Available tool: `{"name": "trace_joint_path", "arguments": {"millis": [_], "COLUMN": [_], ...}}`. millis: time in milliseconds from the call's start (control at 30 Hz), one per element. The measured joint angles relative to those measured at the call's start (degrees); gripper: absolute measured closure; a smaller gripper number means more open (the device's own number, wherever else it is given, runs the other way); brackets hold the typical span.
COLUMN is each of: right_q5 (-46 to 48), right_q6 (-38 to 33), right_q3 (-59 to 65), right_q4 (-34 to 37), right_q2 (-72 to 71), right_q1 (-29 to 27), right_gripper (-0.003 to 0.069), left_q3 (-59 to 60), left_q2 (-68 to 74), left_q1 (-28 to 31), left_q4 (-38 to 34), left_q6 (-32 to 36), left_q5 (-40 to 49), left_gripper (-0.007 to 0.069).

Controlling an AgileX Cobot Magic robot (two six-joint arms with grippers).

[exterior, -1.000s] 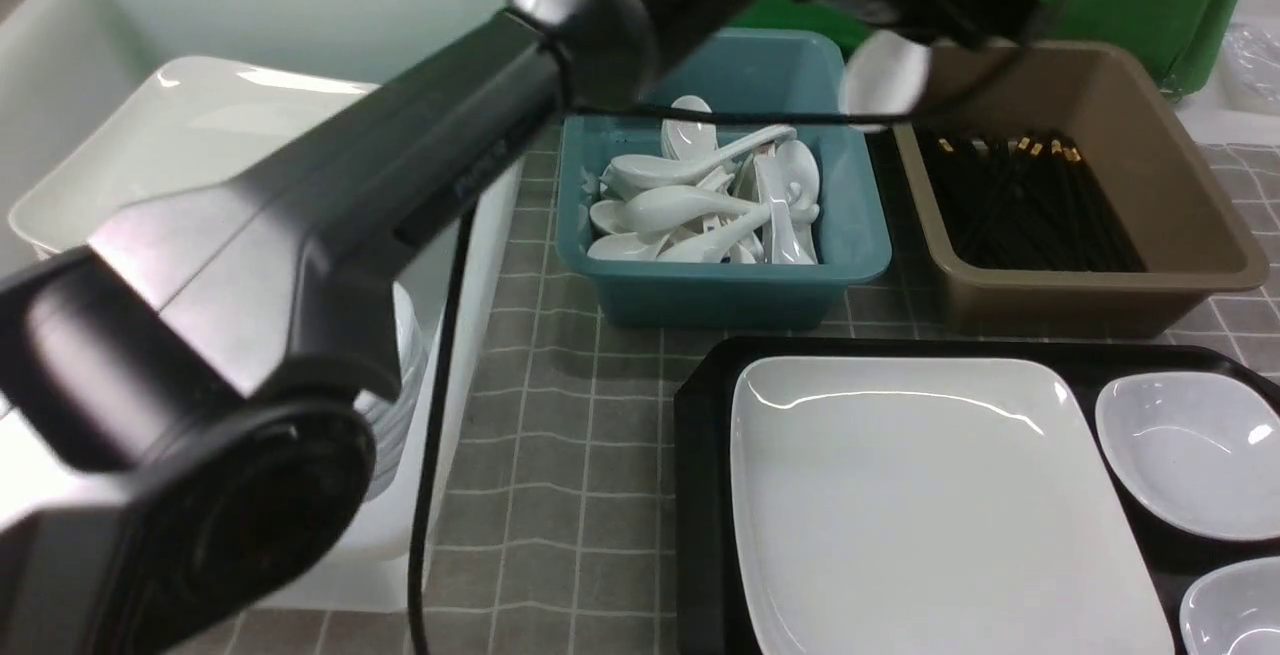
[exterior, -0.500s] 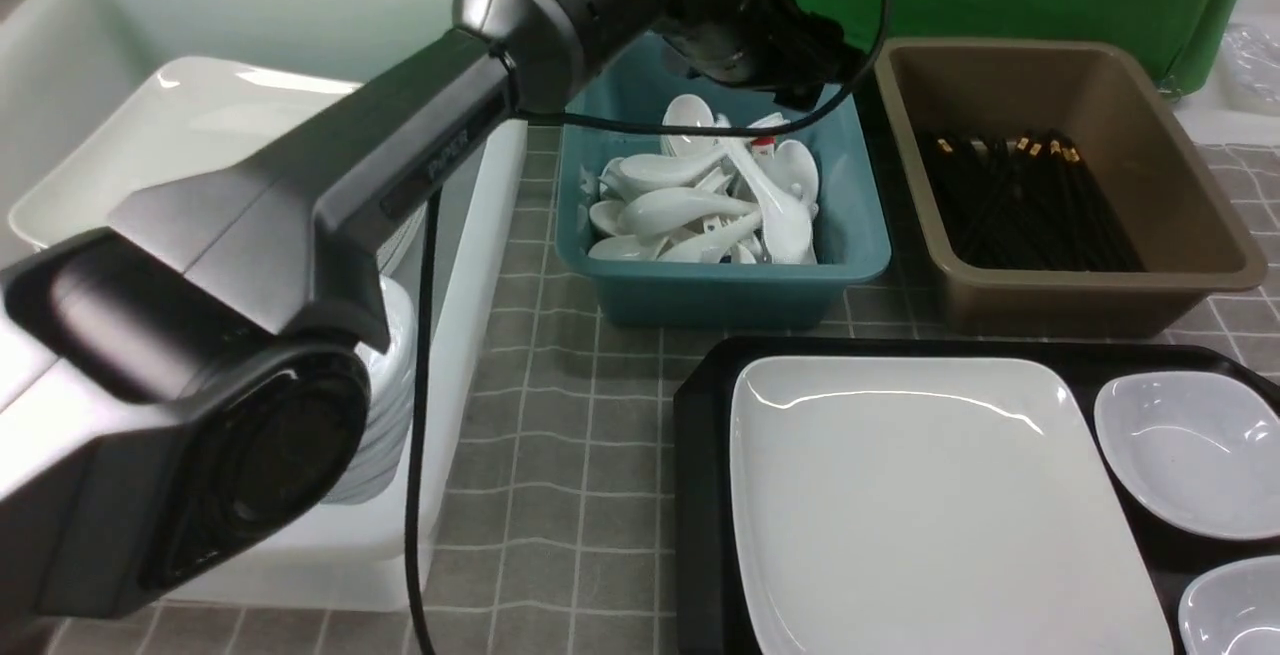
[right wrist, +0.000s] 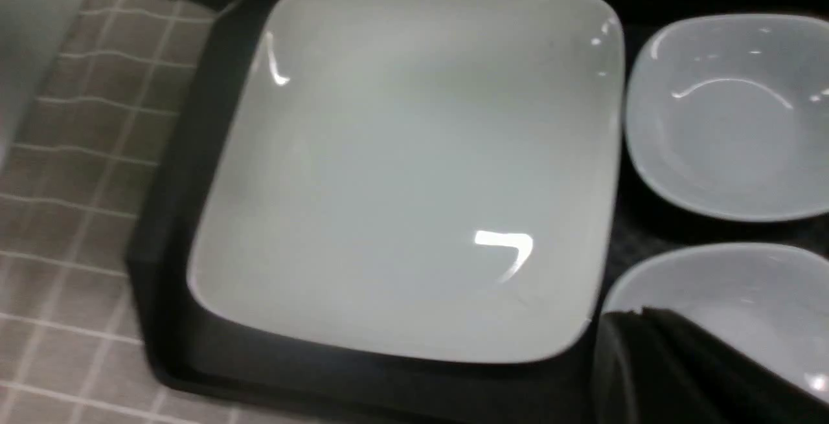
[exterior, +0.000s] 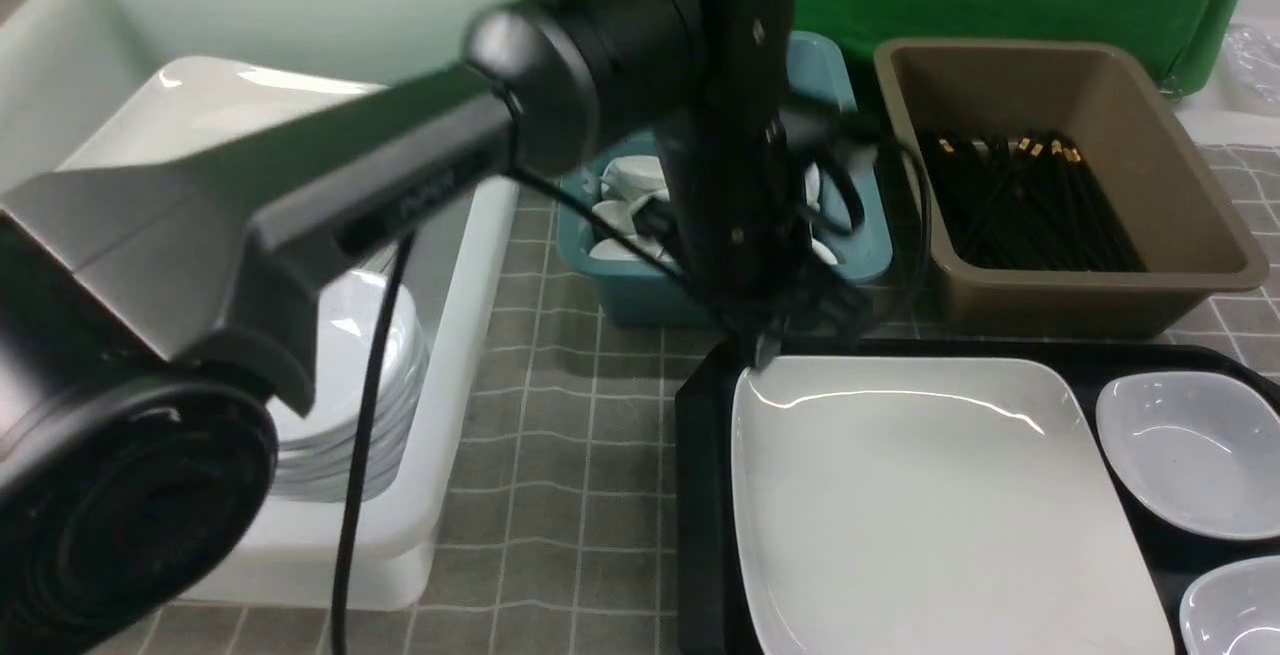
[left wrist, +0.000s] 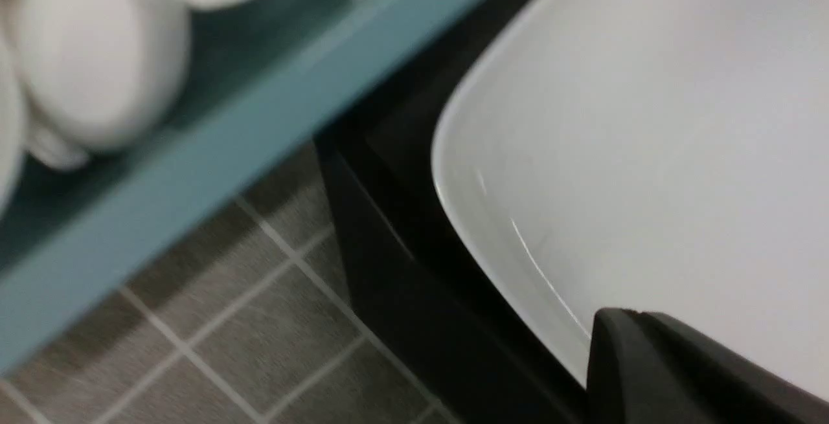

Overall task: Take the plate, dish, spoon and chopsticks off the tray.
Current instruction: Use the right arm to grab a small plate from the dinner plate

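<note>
With the tray (right wrist: 175,230) as landmark, the plate (exterior: 940,505) lies flat inside it beside the small dishes (right wrist: 732,120), its near-left corner hard to judge, while the left claw (exterior: 765,350), tips together, hangs nearest its far-left corner.

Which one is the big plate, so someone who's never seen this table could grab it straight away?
Look for the black tray, in front of the brown bin. Inside it, the plate is the glossy white square with rounded corners. It is flatter and much larger than the two white dishes beside it.
</note>
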Motion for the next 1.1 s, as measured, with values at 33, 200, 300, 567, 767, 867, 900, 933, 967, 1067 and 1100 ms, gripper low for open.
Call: {"name": "trace_joint_path", "arguments": {"millis": [33,200,300,567,767,867,900,933,967,1067,1100], "right_q5": [0.71,7.67,9.22,4.37,-9.27,-12.81,-14.03,-14.83,-15.76,-17.17,-17.41], "right_q6": [1.13,6.06,2.99,0.48,6.92,8.86,9.49,10.28,10.66,11.59,11.59], "right_q3": [0.0,0.25,0.38,3.85,11.74,12.87,13.0,13.03,13.03,13.03,13.03], "right_q4": [-3.03,-13.87,-9.17,-7.76,-16.45,-18.24,-18.59,-18.85,-19.15,-19.56,-19.8], "right_q2": [0.44,8.29,15.99,26.38,33.29,36.38,37.62,38.54,39.43,42.5,42.7], "right_q1": [0.0,0.0,0.0,3.62,10.01,10.93,11.07,11.21,11.27,11.32,11.32], "right_gripper": [0.0622,0.0622,0.0568,0.0182,0.0112,0.011,0.011,0.011,0.011,0.0164,0.0207], "left_q3": [1.07,3.58,6.94,22.55,37.21,40.86,41.87,42.81,43.99,47.63,48.29], "left_q2": [-0.27,-5.07,-11.67,-27.96,-41.73,-45.78,-46.71,-47.51,-48.15,-48.62,-48.33], "left_q1": [-0.56,-2.48,-3.01,-3.11,-3.11,-3.11,-3.11,-3.11,-3.11,-3.11,-3.11], "left_q4": [0.0,-0.58,-1.11,-1.06,-1.11,-2.06,-3.07,-4.14,-5.58,-14.17,-15.49], "left_q6": [0.0,0.04,0.04,0.04,-0.41,-0.78,-0.7,0.04,1.72,12.99,15.81], "left_q5": [0.05,-0.58,-2.95,-9.65,-16.88,-18.12,-18.58,-19.2,-20.15,-23.08,-23.32], "left_gripper": [0.0622,0.0623,0.0623,0.0623,0.0622,0.0622,0.0622,0.0622,0.0622,0.0622,0.0622]}}
